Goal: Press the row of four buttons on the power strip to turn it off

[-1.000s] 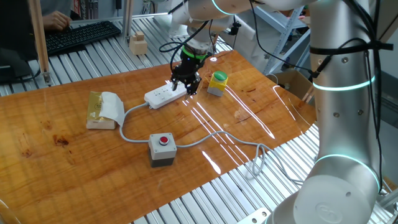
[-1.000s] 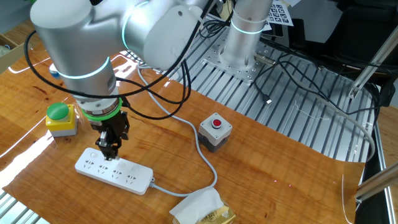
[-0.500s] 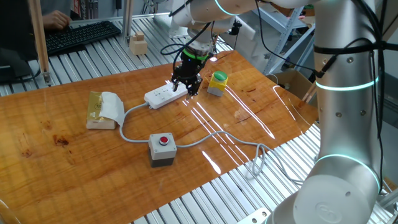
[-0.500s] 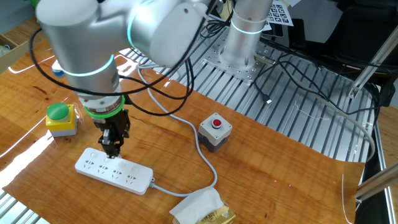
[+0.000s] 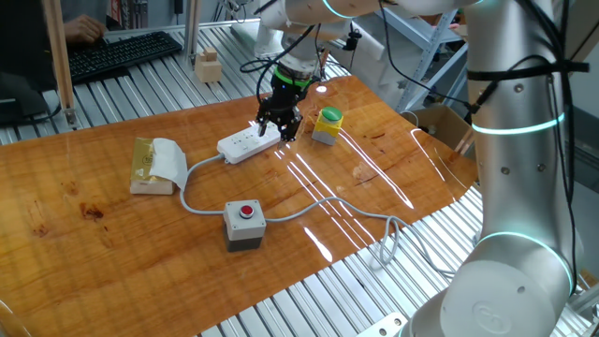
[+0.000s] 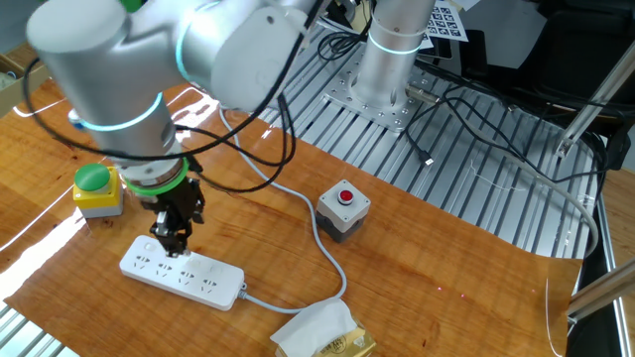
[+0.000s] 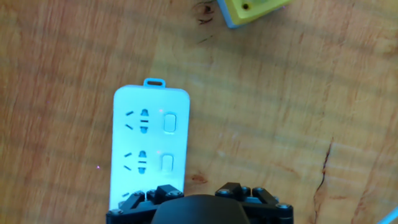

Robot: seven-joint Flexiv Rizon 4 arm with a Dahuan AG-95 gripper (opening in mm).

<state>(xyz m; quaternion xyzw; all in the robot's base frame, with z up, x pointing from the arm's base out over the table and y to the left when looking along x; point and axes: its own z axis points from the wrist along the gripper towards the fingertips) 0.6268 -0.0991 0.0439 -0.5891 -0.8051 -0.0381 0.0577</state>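
Note:
The white power strip (image 5: 245, 142) lies flat on the wooden table, its grey-white cable running off from one end. My gripper (image 5: 280, 125) hangs just above the strip's other, free end, fingers pointing down at it (image 6: 170, 240). Whether they touch it I cannot tell. In the hand view the power strip (image 7: 149, 149) fills the lower left. Two of the four buttons (image 7: 168, 122) show as small rounded switches beside their sockets; the others are hidden under the black hand body (image 7: 199, 210). The hand view shows a gap between the fingertips.
A yellow box with a green cap (image 5: 328, 123) stands close beside the strip's free end. The grey box with a red round button (image 5: 245, 224) sits nearer the front edge, its cable trailing off the table. A tissue pack (image 5: 156, 166) lies by the strip's cable end.
The gripper has hardly shifted. Nothing else has moved.

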